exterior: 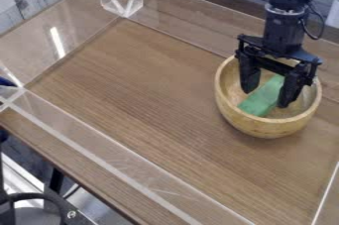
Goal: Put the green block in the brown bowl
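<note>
Green block (264,98): lies tilted inside the brown bowl (233,110), near the worktop's right edge.
Gripper (279,82): you see its jaws spread wide, straddling the block, gripping nothing.
Progress: placement looks done; block released into the bowl.
Left for you: lift the arm clear; confirm the block stays put.
</note>
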`<state>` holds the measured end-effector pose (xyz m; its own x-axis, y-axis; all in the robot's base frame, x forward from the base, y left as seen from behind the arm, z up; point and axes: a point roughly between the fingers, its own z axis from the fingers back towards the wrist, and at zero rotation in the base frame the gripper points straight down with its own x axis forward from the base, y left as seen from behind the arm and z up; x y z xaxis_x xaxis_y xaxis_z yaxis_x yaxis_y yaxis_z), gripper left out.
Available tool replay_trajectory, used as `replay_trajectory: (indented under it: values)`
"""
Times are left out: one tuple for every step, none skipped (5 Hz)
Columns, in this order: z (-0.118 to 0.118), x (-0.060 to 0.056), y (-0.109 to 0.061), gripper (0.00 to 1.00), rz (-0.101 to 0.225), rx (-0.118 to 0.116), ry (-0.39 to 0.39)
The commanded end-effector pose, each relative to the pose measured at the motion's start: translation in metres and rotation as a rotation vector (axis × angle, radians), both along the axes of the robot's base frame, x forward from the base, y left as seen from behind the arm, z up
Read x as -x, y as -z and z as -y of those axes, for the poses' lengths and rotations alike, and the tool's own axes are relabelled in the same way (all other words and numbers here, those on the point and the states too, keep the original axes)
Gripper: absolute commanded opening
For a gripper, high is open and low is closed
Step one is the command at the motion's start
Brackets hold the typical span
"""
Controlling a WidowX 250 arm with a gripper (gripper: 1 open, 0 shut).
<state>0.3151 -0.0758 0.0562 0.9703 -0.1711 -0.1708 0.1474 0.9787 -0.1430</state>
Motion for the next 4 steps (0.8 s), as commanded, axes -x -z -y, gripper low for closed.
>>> replay_trajectory:
  values:
    - [-0.002, -0.011, -0.036, 1.0, 0.111, 0.014, -0.008]
    - [-0.005, -0.01, -0.046, 1.0, 0.13, 0.013, -0.014]
    - [-0.013, -0.008, -0.067, 1.0, 0.17, 0.005, -0.028]
    - [-0.023, -0.005, -0.096, 1.0, 0.222, 0.006, -0.04]
